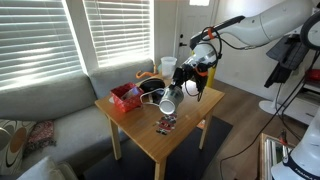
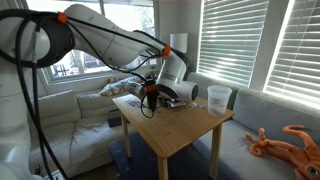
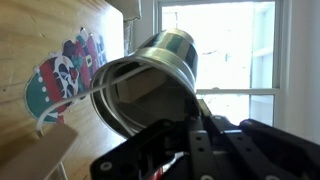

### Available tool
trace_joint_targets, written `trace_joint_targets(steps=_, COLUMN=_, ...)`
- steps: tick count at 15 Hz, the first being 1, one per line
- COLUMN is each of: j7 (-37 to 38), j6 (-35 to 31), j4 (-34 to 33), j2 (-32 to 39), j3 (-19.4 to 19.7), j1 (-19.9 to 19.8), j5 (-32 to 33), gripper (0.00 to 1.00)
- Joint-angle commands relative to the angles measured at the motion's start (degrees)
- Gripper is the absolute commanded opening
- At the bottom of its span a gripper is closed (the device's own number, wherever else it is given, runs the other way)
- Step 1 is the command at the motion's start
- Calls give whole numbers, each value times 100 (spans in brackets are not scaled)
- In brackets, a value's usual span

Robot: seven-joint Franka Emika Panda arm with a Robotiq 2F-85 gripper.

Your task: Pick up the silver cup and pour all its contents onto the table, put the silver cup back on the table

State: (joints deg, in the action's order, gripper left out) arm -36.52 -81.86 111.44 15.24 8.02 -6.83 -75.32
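Observation:
My gripper (image 1: 184, 92) is shut on the silver cup (image 1: 167, 103) and holds it tipped on its side above the light-wood table (image 1: 195, 112), with the mouth pointing down and sideways. In the wrist view the cup (image 3: 150, 80) fills the middle, its open mouth facing the tabletop (image 3: 35, 30), and my fingers (image 3: 185, 140) are dark at the bottom. Colourful Christmas figure cutouts (image 3: 65, 75) lie on the table under the mouth; they also show in an exterior view (image 1: 165, 125). My gripper (image 2: 160, 93) hangs over the table's far side (image 2: 190, 130).
A red basket (image 1: 125, 96) and a dark bowl (image 1: 150, 90) sit on the table's far side. A whitish translucent plastic cup (image 1: 168, 67) stands at the back corner and shows in both exterior views (image 2: 218, 97). A grey sofa (image 1: 45, 100) lies behind the table.

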Motion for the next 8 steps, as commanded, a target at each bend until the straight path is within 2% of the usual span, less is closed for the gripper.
trace_joint_targets(steps=1, j7=228, j6=74, j4=32, j2=197, j3=-66, j1=-119, j5=-435, gripper=1)
trace_joint_targets(steps=6, j7=475, j6=401, j4=75, j2=307, j3=-82, j1=-224, j5=-1148, gripper=1)
trace_joint_targets(steps=8, j7=529, j6=313, j4=103, j2=256, j3=-47, j1=-179, j5=-1211, gripper=1)
